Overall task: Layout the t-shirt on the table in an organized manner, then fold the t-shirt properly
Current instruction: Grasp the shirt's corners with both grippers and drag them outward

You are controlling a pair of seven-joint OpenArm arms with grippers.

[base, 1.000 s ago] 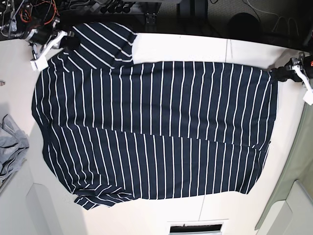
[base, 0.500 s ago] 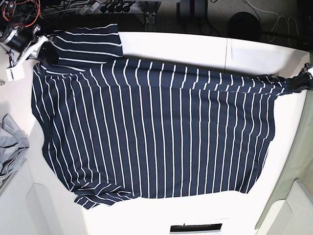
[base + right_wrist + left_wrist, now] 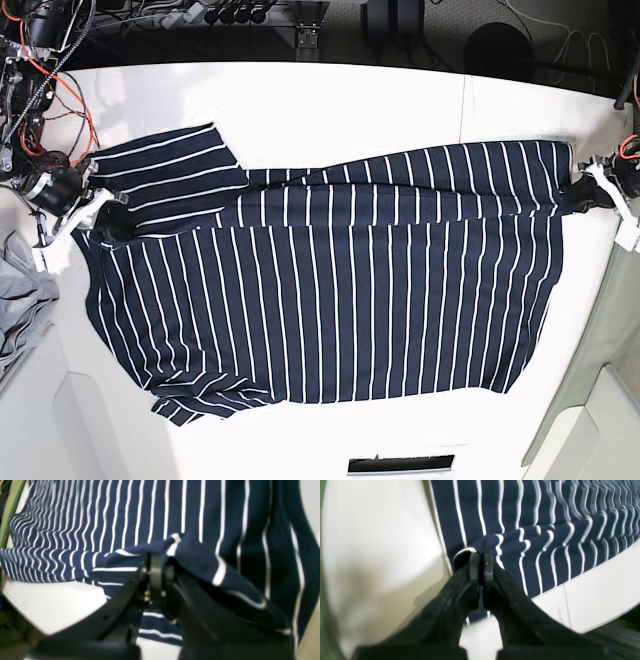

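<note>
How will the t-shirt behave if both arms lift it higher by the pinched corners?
Probably floppy: the t-shirt ripples and folds between the left gripper and right gripper, both shut on its edge. It likely sags in the middle and drags across the table. Seems light, since small pinches hold it.

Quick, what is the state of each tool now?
Left tool: closed on the t-shirt, at its edge.
Right tool: closed on the t-shirt, fabric draped over it.

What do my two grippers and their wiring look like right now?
The left gripper and right gripper both have matte black tapering fingers. From the base view each carries a white plastic piece near the wrist; loose red and black wires hang beside the right arm.
</note>
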